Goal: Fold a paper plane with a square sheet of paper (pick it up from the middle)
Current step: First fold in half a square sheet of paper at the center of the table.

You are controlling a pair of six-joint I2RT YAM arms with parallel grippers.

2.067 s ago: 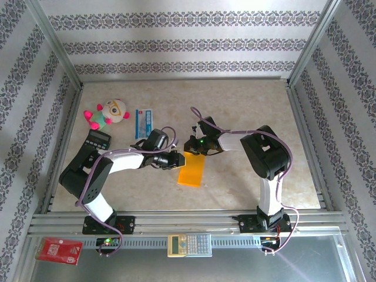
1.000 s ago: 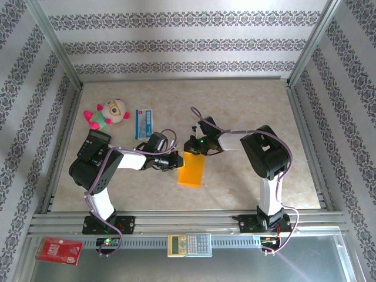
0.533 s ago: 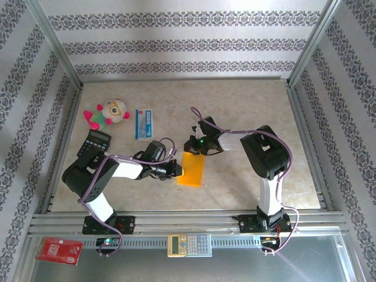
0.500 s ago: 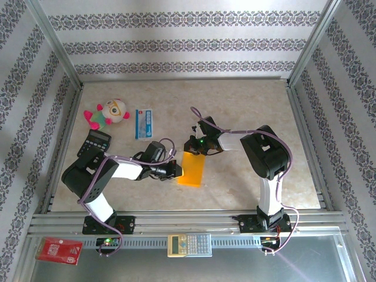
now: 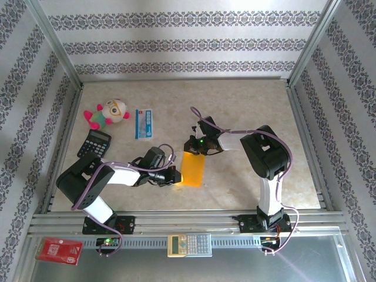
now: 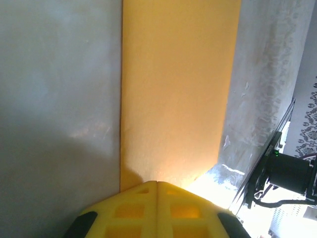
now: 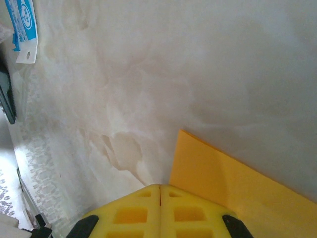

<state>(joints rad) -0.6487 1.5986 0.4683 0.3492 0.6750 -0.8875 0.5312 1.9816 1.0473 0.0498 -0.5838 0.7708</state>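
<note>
The paper (image 5: 192, 169) lies flat in the middle of the table (image 5: 247, 106) as a narrow folded strip (orange-yellow). The left gripper (image 5: 174, 176), pressed together, has its tip at the strip's left edge. The right gripper (image 5: 192, 148), likewise closed on nothing, sits at its far corner

Top camera overhead, far; wrist cameras close, downward; all share paper (image 5: 192, 169).

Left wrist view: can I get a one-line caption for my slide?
Shut left gripper at the near end of the folded orange paper, a long strip lying on the pale table.
</note>
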